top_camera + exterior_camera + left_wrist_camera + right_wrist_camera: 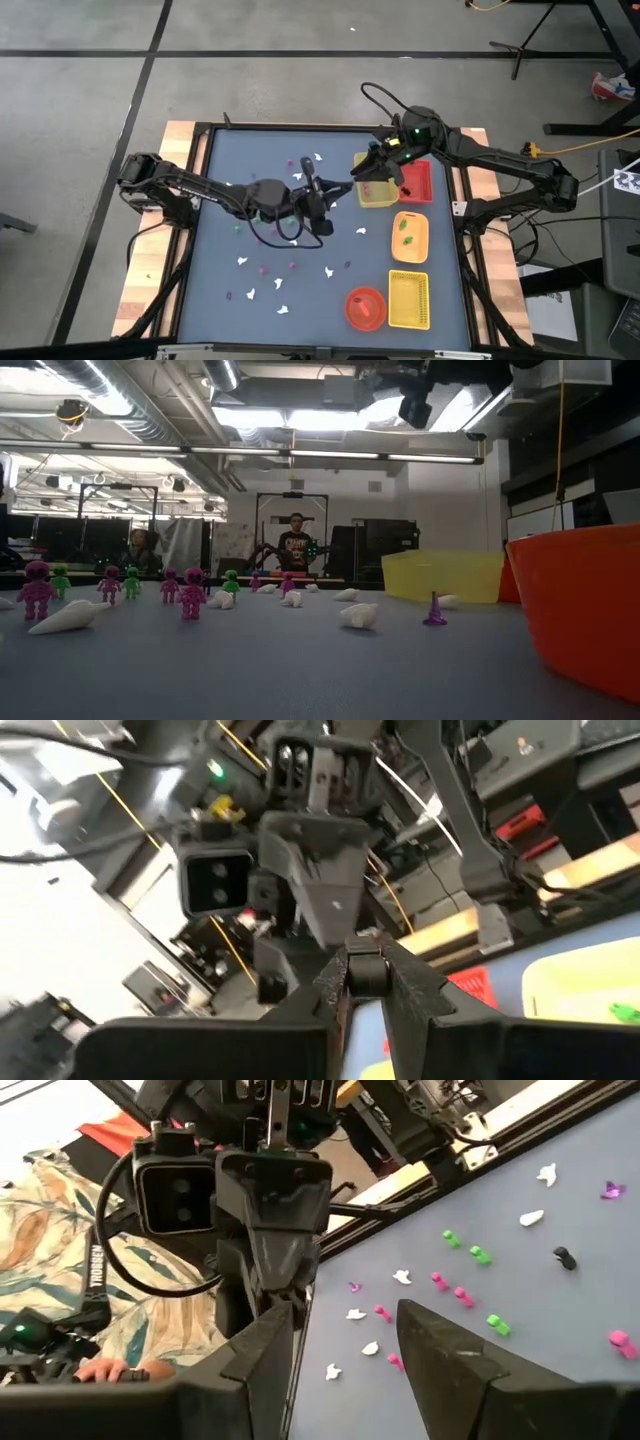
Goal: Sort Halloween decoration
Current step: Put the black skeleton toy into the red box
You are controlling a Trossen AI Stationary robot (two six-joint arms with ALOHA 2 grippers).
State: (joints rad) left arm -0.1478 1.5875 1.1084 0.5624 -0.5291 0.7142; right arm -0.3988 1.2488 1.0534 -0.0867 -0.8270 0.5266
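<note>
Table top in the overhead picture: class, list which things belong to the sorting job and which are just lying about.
Part of the job:
- tiny white, pink, green and dark plastic Halloween decoration pieces
- yellow rectangular trays
- orange rectangular tray
- red rectangular tray
- round red-orange bowl

Just lying about:
- black cables
- yellow cable on the floor

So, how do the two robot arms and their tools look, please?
Both arms are dark, slim and jointed, with black cables looping beside them. The left tool and the right tool each end in two dark, angular fingers. Each wrist carries a boxy grey camera module with two lenses, and a small green light glows on the right arm.
</note>
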